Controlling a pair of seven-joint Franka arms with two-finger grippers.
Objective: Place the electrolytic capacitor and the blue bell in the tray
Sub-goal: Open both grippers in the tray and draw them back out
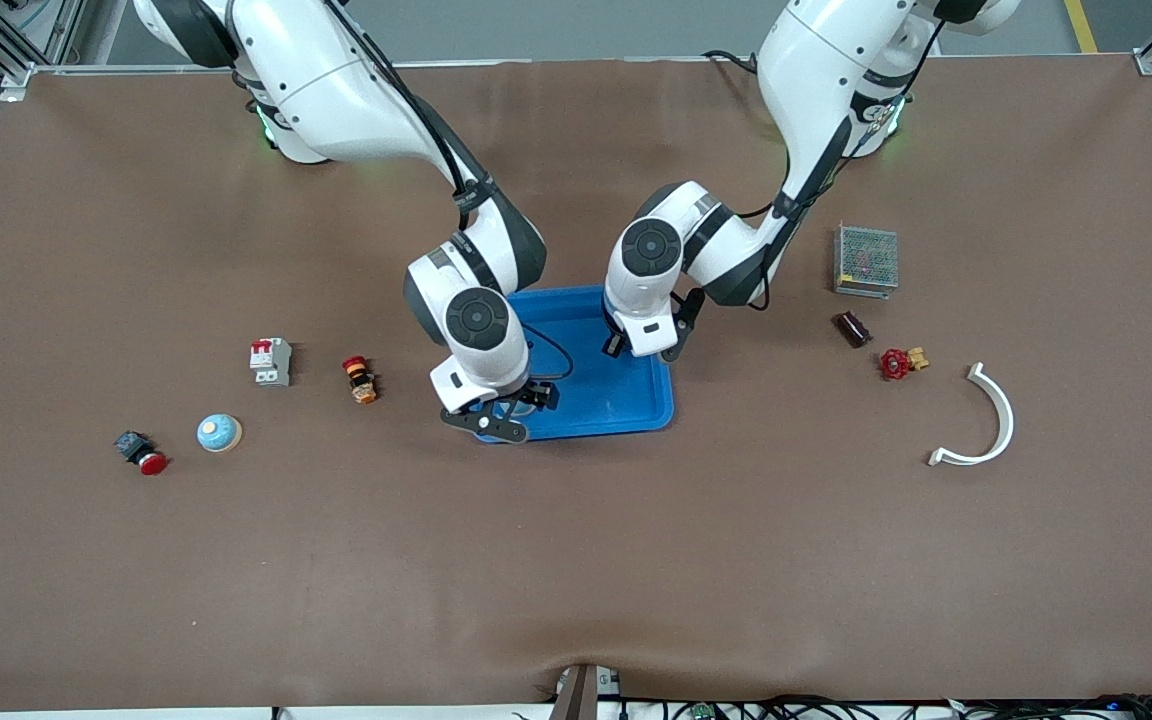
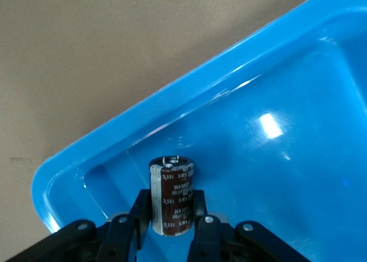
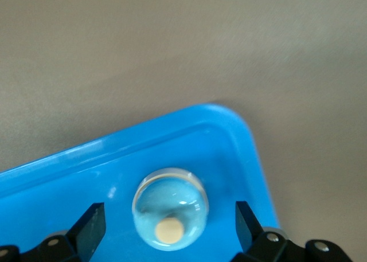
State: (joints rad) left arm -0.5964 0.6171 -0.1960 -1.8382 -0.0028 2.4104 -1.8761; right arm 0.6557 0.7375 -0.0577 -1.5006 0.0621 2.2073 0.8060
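Note:
The blue tray (image 1: pixel 626 400) lies mid-table. My left gripper (image 1: pixel 648 352) hangs over the tray's end toward the left arm. In the left wrist view the left gripper (image 2: pixel 172 203) is shut on the electrolytic capacitor (image 2: pixel 172 187), a dark brown can with a silver stripe, held upright above a corner of the tray (image 2: pixel 275 159). My right gripper (image 1: pixel 511 410) is low over the tray corner nearest the front camera. There the right gripper (image 3: pixel 169 216) stands open around the blue bell (image 3: pixel 170 202), which lies in the tray (image 3: pixel 69 176) with neither finger touching it.
Toward the right arm's end lie a light-blue dome (image 1: pixel 219 432), a red push button (image 1: pixel 142 453), a breaker (image 1: pixel 271 361) and a small red-orange part (image 1: pixel 360 380). Toward the left arm's end lie a grey mesh box (image 1: pixel 866 260), a dark component (image 1: pixel 852 329), a red valve (image 1: pixel 900 362) and a white curved piece (image 1: pixel 986 420).

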